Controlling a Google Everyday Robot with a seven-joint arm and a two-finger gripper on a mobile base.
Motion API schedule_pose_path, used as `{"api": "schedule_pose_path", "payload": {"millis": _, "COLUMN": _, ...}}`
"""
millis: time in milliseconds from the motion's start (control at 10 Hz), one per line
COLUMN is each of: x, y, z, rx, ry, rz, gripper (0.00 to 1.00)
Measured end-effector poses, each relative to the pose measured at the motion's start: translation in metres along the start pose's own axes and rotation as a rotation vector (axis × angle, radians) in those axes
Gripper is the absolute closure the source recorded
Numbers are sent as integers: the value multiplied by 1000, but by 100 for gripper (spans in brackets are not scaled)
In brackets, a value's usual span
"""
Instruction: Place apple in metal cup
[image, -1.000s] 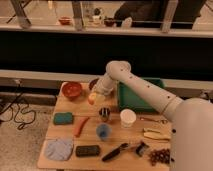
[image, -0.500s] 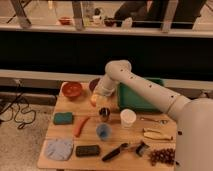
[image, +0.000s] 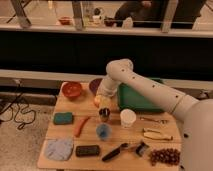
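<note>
One apple (image: 104, 102): small, round, glossy yellow-orange. Location: clamped in the gripper (image: 102, 99), whose fingers are closed on it, lifted clear of the table (image: 50, 156).

One metal cup (image: 105, 114): silver-grey, dark inside, upright, mouth up. Location: just below the gripper, slightly nearer the camera. Whether the fruit already touches the rim cannot be told.

Three neighbours, logged to avoid mix-ups:
- white cup (image: 128, 118), beside the metal cup on the arm's side of the gripper
- blue cup (image: 103, 131), further below the gripper
- carrot (image: 80, 126), below the gripper, on the side away from the arm

Handling notes, apple: judged firm and fairly light. The smooth skin is probably slippery, and the round form gives the pads little contact. Best held across the widest part, on opposite sides, so that it cannot squirt out upward or downward.

Handling notes, placement: the fruit looks about as wide as the cup's mouth, so it should be centred over the mouth before release. It may lodge at the rim rather than drop in. The cup looks light and could tip if nudged sideways.
</note>
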Motion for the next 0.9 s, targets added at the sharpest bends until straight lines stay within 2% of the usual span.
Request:
{"api": "schedule_pose_path", "payload": {"millis": 300, "x": 20, "y": 6, "z": -6, "rx": -3, "ry": 2, "rz": 50, "gripper": 95}}
{"api": "schedule_pose_path", "payload": {"millis": 900, "x": 16, "y": 29, "z": 3, "rx": -48, "ry": 34, "rz": 46, "gripper": 95}}
